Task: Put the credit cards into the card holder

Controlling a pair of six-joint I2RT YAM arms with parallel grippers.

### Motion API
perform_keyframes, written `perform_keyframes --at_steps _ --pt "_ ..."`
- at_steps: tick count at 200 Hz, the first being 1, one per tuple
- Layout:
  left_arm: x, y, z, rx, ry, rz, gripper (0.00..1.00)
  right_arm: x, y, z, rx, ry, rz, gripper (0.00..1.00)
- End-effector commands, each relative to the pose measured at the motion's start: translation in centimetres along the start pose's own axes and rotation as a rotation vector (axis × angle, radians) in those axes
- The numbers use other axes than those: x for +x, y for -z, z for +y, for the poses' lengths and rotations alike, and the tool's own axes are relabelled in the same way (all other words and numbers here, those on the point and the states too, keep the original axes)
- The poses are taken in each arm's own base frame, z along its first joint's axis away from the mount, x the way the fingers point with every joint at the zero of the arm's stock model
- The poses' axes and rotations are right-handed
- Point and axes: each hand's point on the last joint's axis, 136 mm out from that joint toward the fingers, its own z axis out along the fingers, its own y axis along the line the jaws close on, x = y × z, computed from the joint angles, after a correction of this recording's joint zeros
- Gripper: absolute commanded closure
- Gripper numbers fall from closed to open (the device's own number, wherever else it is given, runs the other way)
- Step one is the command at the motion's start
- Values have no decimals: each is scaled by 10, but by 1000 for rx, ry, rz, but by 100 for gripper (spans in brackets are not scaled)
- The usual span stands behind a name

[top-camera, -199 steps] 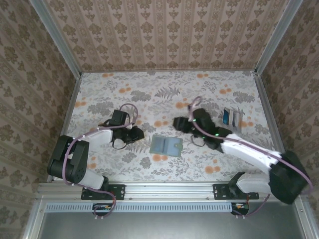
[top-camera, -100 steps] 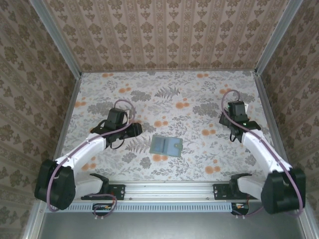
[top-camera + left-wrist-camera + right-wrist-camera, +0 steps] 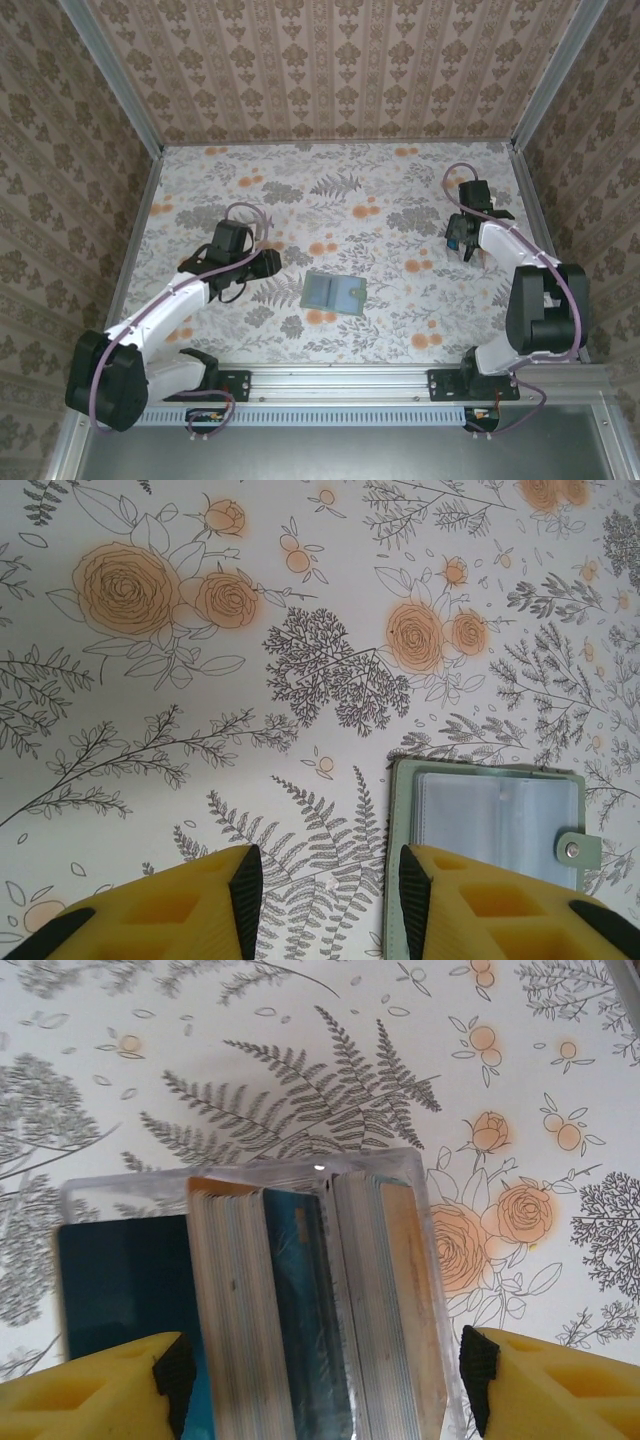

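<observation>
The card holder lies open and flat at the middle of the table, sage-green with a clear inner sleeve and a snap tab. In the left wrist view it sits at the lower right, and my left gripper hangs open just to its left, the right fingertip over its left edge. The credit cards stand on edge in two stacks with blue cards between them. My right gripper is open, its jaws straddling the stacks with nothing gripped. From above, the right gripper hovers at the back right.
A clear plastic box holds the cards near the right wall. Patterned walls with aluminium posts enclose the floral table. The arm bases and rail run along the near edge.
My right arm has swung from beside the card holder out to the back right, over the card box. The left arm has risen a little, its gripper staying left of the card holder.
</observation>
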Motion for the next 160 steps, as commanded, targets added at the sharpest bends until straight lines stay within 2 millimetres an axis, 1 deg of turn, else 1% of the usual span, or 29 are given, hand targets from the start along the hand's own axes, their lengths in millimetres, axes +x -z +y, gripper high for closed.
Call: perform_keyframes --at_steps 1,22,43,62,82,95,116,130,140,152,160 --pt "6 3 2 -8 -23 14 58 0 -4 -8 48 29 30 28" --pt "5 4 2 -7 -31 12 59 -3 -3 -14 81 26 10 33" --pt "3 5 1 -6 -29 9 59 -7 6 -19 86 8 -20 38" --pt "2 5 0 -3 -33 7 60 -13 14 -18 61 -7 -56 42" --pt "2 3 1 -6 -27 11 61 -14 22 -21 63 -13 -77 44" --pt "1 2 -3 9 -22 14 61 -15 26 -24 69 -11 -89 46" --pt "2 -2 -3 25 -11 10 61 -16 24 -21 57 -14 -96 51" --pt "2 -3 -5 28 -4 25 62 -12 21 -22 66 -3 -72 52" --pt "4 -3 -6 32 -3 33 62 -11 20 -17 38 2 -64 51" --pt "4 -4 -5 32 -6 30 62 -12 21 0 -56 9 -68 48" --pt "5 -4 -5 29 -6 32 63 -13 23 6 -100 11 -73 45"
